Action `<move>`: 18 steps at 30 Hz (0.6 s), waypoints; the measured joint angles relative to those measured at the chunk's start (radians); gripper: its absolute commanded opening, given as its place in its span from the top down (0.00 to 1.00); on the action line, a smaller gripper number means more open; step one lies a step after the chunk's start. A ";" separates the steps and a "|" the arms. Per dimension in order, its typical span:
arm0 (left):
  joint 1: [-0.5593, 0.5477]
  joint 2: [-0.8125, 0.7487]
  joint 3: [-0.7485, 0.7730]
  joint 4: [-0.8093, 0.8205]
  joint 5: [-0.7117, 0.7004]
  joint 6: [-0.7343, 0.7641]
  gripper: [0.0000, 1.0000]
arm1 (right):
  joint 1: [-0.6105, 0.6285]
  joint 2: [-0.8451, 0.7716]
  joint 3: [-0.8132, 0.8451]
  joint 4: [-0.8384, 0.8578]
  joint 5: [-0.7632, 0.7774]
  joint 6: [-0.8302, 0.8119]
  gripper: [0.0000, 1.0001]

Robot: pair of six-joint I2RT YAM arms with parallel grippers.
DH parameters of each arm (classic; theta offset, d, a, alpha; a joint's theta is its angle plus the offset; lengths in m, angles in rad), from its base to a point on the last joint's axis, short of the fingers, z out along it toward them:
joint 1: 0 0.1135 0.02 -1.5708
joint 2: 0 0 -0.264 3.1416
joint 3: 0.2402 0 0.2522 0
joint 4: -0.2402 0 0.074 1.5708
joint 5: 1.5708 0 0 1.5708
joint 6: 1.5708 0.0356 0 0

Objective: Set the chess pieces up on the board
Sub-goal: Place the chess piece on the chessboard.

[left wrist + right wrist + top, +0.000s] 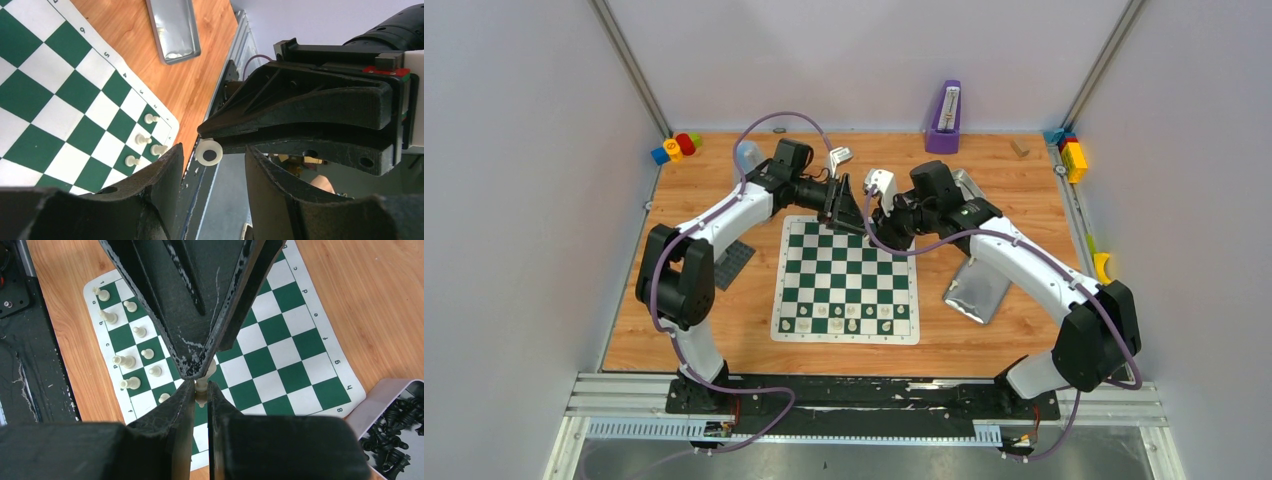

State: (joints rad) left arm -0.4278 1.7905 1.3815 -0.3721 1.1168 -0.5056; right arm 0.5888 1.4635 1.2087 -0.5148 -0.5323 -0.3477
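the right gripper [201,390] is clenched on one cream chess piece [209,152], pinched between its fingertips above the board [280,325]. the left gripper [214,162] meets it head-on. its jaws stand apart on either side of that piece's round base, not clearly touching it. some other chess pieces [125,361] stand in the board's edge rows, below and well apart from both grippers.
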 measured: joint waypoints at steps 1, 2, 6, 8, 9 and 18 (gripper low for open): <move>-0.002 0.000 0.000 0.002 0.000 -0.003 0.46 | 0.000 0.000 0.004 0.000 0.000 0.001 0.99; -0.005 0.000 0.000 0.003 0.001 -0.005 0.46 | 0.000 0.000 0.008 0.000 0.000 0.003 0.99; -0.013 0.002 0.000 0.013 0.007 -0.010 0.49 | 0.000 0.000 0.018 0.004 0.001 0.005 0.99; -0.014 0.004 0.000 0.017 0.008 -0.013 0.50 | 0.000 0.000 0.018 0.004 0.005 0.006 0.99; -0.014 0.005 0.000 0.018 0.008 -0.013 0.51 | 0.000 0.000 0.018 0.004 0.008 0.006 0.99; -0.016 0.008 0.000 0.032 0.012 -0.026 0.59 | 0.000 0.000 0.018 0.008 0.032 0.009 0.99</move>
State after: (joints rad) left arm -0.4435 1.7981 1.3815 -0.3405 1.1286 -0.5312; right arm 0.5888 1.4635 1.2270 -0.5072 -0.4999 -0.3389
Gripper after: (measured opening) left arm 0.435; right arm 0.131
